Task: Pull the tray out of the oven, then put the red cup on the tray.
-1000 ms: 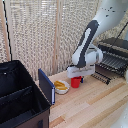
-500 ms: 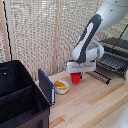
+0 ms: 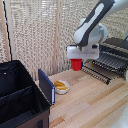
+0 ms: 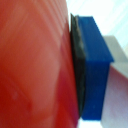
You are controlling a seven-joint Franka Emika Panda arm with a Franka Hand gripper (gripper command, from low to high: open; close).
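Exterior view: white bowl (image 3: 61, 87), blue panel (image 3: 46, 85), black bin (image 3: 20, 100) beside lifted red cup (image 3: 76, 64).

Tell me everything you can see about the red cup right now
The small bright red plastic cup is plain, handleless and slightly tapered. It hangs roughly upright in the air, clamped in the robot's hand, clear of the pale wooden table. In the wrist view its glossy red wall presses against a black pad backed by blue.
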